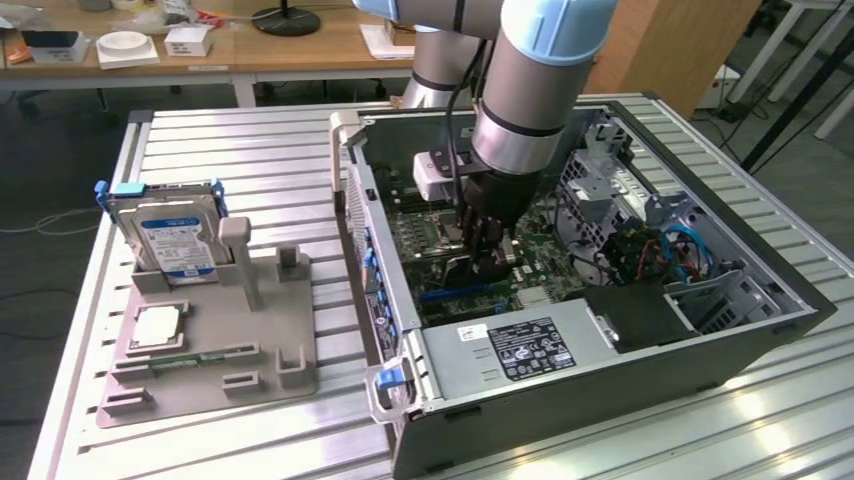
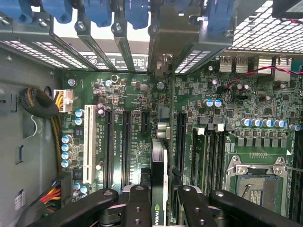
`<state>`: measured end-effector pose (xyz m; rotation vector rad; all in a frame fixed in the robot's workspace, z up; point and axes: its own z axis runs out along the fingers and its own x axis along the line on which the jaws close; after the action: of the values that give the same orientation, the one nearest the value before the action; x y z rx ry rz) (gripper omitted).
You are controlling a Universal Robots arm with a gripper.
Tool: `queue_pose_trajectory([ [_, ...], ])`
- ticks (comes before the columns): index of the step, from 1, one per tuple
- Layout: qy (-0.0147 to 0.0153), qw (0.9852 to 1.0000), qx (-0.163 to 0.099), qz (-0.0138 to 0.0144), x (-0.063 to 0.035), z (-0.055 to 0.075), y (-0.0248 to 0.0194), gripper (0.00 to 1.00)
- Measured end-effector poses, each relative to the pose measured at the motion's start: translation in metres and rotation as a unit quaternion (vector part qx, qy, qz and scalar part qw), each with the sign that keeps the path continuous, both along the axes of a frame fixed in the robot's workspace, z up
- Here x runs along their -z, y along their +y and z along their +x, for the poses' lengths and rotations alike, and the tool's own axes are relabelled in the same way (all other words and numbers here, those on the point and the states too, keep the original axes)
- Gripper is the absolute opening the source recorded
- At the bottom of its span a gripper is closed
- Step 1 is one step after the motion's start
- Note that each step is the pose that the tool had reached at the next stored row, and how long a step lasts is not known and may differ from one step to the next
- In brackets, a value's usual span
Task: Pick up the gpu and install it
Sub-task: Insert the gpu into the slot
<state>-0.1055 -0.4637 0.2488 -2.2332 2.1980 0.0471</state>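
The end effector (image 1: 483, 252) on the grey and pale-blue robot arm (image 1: 534, 90) reaches down inside an open black and grey metal computer case (image 1: 747, 330), which lies on its side on the slatted aluminium bench (image 1: 240, 140). Its dark fingers (image 2: 137, 203) are opening on either face of the gpu (image 2: 159, 165), a thin black circuit card with a pale metal bracket at one end, and the card is edge-on between them.

In the wrist view the gpu runs away from the end effector (image 2: 161, 201) over the green motherboard (image 2: 236, 104), parallel to the long black expansion slots (image 2: 125, 146) and lying between two of them. Its bracket end (image 2: 164, 52) stands at the row of rear slot openings, among the blue plastic retaining clips (image 2: 99, 12). Whether the card's lower edge touches a slot cannot be told. A long white slot (image 2: 88, 142) lies further to one side, and an empty silver processor socket (image 2: 258, 182) lies to the other.

In the exterior view a grey power supply with a black label (image 1: 534, 345) sits in the case just in front of the end effector. Well apart, on the exterior view's left, a grey moulded fixture tray (image 1: 267, 350) rests on the bench and holds a silver hard drive with a blue-white label (image 1: 174, 240) upright.
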Motion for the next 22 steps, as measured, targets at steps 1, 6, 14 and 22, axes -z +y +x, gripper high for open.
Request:
queue_pose_trajectory([
  [1, 0.0000, 1.0000, 0.000, 0.0000, 0.0000, 0.0000, 0.0000, 0.26],
  [6, 0.0001, 1.0000, 0.000, -0.0001, 0.0005, 0.0000, 0.0000, 0.26],
  [14, 0.0000, 1.0000, 0.000, -0.0001, 0.0043, 0.0000, 0.0005, 0.26],
  [22, -0.0003, 1.0000, 0.000, -0.0001, 0.0045, 0.0001, 0.0007, 0.26],
])
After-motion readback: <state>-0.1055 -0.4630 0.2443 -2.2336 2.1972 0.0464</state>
